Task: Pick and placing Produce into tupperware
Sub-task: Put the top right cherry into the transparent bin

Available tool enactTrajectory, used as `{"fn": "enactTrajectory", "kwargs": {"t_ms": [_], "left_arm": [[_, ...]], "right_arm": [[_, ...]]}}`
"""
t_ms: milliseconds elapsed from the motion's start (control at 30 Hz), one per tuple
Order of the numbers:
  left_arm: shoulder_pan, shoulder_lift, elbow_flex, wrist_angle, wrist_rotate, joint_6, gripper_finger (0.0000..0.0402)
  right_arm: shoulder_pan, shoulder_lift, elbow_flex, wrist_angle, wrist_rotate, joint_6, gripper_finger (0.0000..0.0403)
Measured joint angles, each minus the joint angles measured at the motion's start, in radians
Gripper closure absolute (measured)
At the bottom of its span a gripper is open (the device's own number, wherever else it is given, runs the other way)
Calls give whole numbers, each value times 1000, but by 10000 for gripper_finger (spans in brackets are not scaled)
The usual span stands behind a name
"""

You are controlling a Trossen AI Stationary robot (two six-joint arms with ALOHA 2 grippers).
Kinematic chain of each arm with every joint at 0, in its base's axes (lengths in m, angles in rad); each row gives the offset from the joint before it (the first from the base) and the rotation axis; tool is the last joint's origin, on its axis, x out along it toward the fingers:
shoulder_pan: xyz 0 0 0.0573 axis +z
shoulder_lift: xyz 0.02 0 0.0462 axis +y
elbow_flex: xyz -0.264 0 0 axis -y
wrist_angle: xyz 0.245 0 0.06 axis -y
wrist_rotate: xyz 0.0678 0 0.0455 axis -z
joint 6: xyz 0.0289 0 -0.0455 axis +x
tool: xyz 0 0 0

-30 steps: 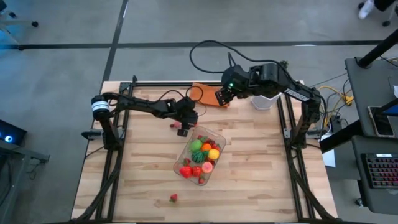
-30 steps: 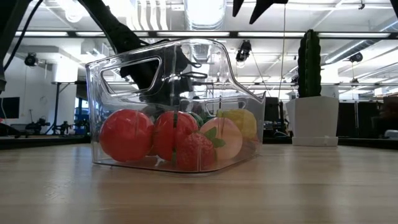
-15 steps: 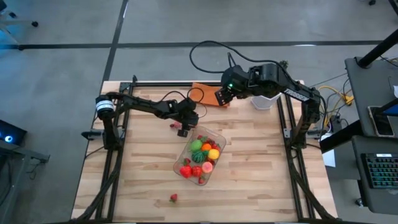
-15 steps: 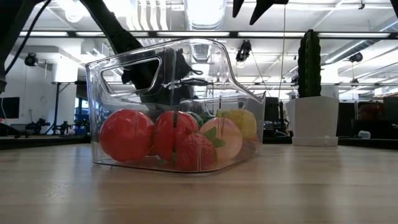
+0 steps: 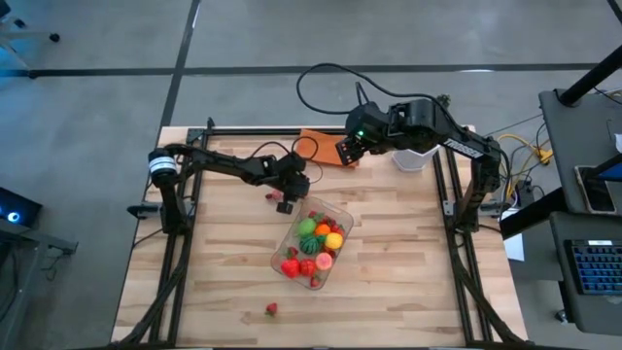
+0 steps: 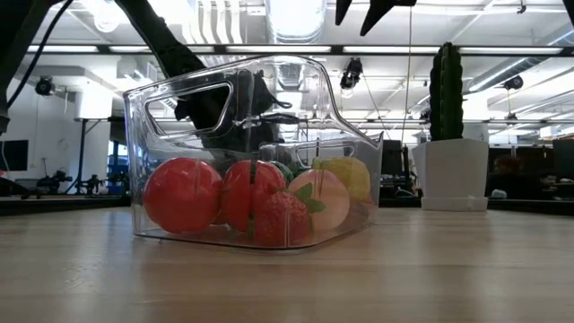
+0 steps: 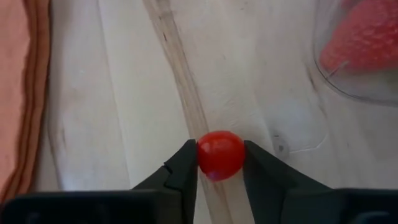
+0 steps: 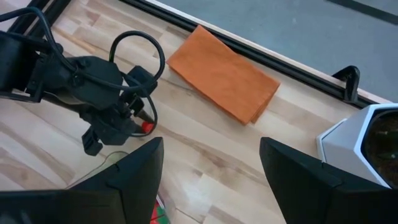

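A small round red toy tomato (image 7: pixel 220 155) sits between the fingers of my left gripper (image 5: pixel 279 198), just beyond the tupperware's far-left corner. It also shows as a red spot at the left gripper (image 8: pixel 147 127) in the right wrist view. The clear tupperware (image 5: pixel 335 210) lies mid-table and holds several red, green, yellow and orange toys; in the low view its wall (image 6: pixel 179 99) fills the foreground. A stray red strawberry (image 5: pixel 271 310) lies near the table's near edge. My right gripper (image 8: pixel 210 144) hangs open above the far edge, touching nothing. My left gripper pinches the red tomato across its middle (image 7: pixel 202 155), one fingertip (image 7: pixel 186 167) on each side. The fingers point down at the table from above. Whether the tomato rests on the wood or is lifted clear, I cannot tell.
A flat orange cloth (image 5: pixel 326 148) lies at the far edge, under my right arm. A white pot with a green cactus (image 6: pixel 455 135) stands at the far right (image 5: pixel 413 157). Bare wood lies left and right of the tupperware and toward the near edge.
My left arm's shoulder end has swung slightly, while its gripper has stayed at the tomato beside the tupperware's far-left corner. Nothing else has visibly moved.
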Motion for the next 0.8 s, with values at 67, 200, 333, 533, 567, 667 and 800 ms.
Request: {"fn": "enactTrajectory", "kwargs": {"t_ms": [67,200,333,533,567,667,800], "left_arm": [[2,0,0,-2,0,0,321],[2,-13,0,-21,-67,4,308],[5,-74,11,-68,-172,10,300],[-5,-258,78,-194,-187,-71,299],[-8,-295,88,-194,-172,-112,298],[-27,-394,112,-175,-43,-264,298],[-99,-441,131,-138,24,-460,298]], "right_arm": [[0,0,0,0,1,-5,145],[0,0,0,0,2,-13,145],[0,0,0,0,10,-33,145],[0,-8,0,0,37,-96,145],[0,-10,0,0,39,-110,145],[0,-14,0,0,39,-151,145],[0,-18,0,0,39,-197,145]]}}
